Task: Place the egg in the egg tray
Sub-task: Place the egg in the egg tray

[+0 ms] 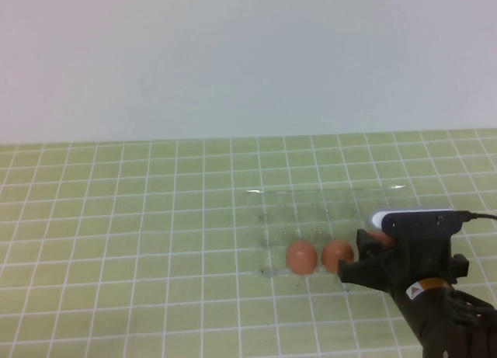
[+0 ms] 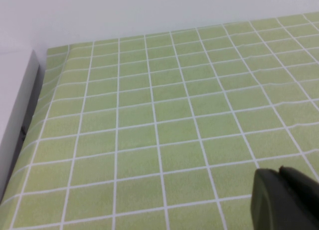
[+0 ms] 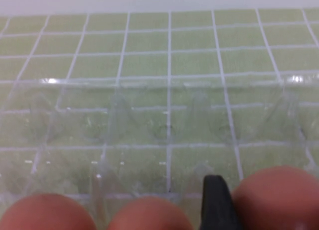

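Right tool (image 1: 359,258) over egg tray (image 1: 311,206), left tool (image 2: 284,200) — green grid tabletop (image 1: 116,218)

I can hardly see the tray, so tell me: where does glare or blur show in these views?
High view: the egg tray shows only by glints on its far edge; the right gripper hides the third egg. Right wrist view: the near eggs are soft and out of focus, and two glare spots mark the tray's far rim. Left wrist view: even light, the left gripper blurred at the corner.
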`<state>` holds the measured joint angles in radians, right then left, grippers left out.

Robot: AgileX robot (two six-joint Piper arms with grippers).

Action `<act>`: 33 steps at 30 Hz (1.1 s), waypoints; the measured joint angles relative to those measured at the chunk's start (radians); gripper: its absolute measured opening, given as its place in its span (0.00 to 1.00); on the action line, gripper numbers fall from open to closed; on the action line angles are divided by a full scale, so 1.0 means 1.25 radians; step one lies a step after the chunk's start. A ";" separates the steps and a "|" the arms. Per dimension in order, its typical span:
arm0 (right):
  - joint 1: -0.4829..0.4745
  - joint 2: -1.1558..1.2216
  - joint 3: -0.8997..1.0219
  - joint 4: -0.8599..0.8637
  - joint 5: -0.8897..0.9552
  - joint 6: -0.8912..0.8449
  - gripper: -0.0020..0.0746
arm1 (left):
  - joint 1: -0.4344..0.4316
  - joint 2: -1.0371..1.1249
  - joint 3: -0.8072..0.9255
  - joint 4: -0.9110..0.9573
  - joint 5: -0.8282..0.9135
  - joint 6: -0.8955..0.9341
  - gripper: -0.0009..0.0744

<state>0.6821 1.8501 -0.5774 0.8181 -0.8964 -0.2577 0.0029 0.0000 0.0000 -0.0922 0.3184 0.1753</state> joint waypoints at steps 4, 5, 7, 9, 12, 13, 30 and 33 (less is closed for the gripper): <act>0.000 0.024 0.000 0.000 0.000 0.019 0.55 | 0.000 0.000 0.000 0.000 0.000 0.000 0.01; 0.000 0.027 0.000 0.000 0.000 0.019 0.55 | 0.000 0.000 0.000 0.000 0.000 0.000 0.01; 0.000 0.032 -0.001 0.000 0.000 0.019 0.55 | 0.000 0.000 0.000 0.000 0.000 0.000 0.01; 0.000 0.035 -0.001 0.000 -0.002 0.021 0.55 | 0.000 0.000 0.000 0.000 0.000 0.000 0.01; 0.000 0.037 -0.001 0.000 -0.002 0.021 0.55 | 0.000 0.000 0.000 0.000 0.000 0.000 0.01; 0.000 0.037 -0.001 0.000 -0.002 0.021 0.55 | 0.000 0.000 0.000 0.000 0.000 0.000 0.01; 0.000 0.035 -0.001 0.000 0.032 -0.007 0.76 | 0.000 0.000 0.000 0.000 0.000 0.000 0.01; 0.000 0.013 -0.001 0.000 0.050 -0.026 0.76 | 0.000 0.000 0.000 0.000 0.000 0.000 0.01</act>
<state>0.6821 1.8663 -0.5792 0.8181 -0.8332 -0.2905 0.0029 0.0000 0.0000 -0.0922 0.3184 0.1753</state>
